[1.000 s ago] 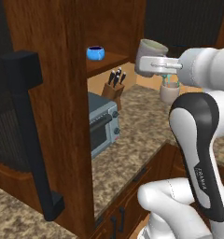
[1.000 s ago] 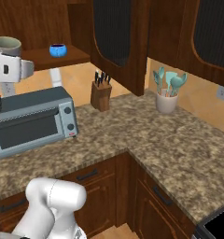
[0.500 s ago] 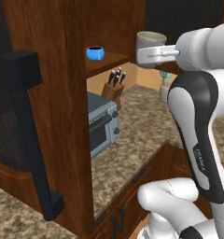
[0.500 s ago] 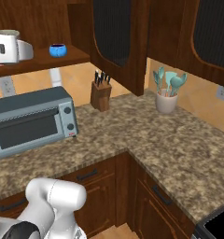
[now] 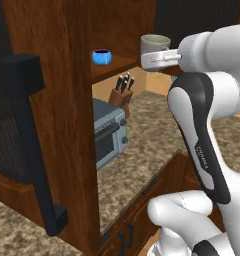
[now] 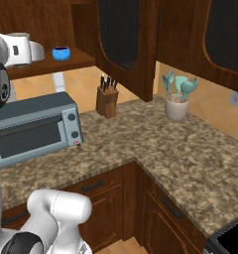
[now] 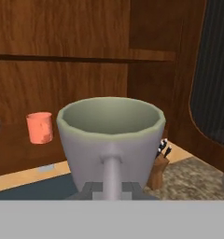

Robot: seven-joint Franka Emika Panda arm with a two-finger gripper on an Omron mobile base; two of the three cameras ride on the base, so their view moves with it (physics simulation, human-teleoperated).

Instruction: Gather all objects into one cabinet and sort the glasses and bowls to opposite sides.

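Dark wood cabinet point(image 5: 67, 100) behind, pale greyish-white cup point(image 7: 110, 140) – greenish inside, upright – jaws clamped on it

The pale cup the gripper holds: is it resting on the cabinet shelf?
No, the pale cup hangs in the air, out beside the shelf.

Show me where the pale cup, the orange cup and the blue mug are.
pale cup point(image 7: 109, 140), hand view, front wall.
orange cup point(image 7: 39, 127), hand view, side wall.
blue mug point(image 5: 102, 56), left base view, outer side.
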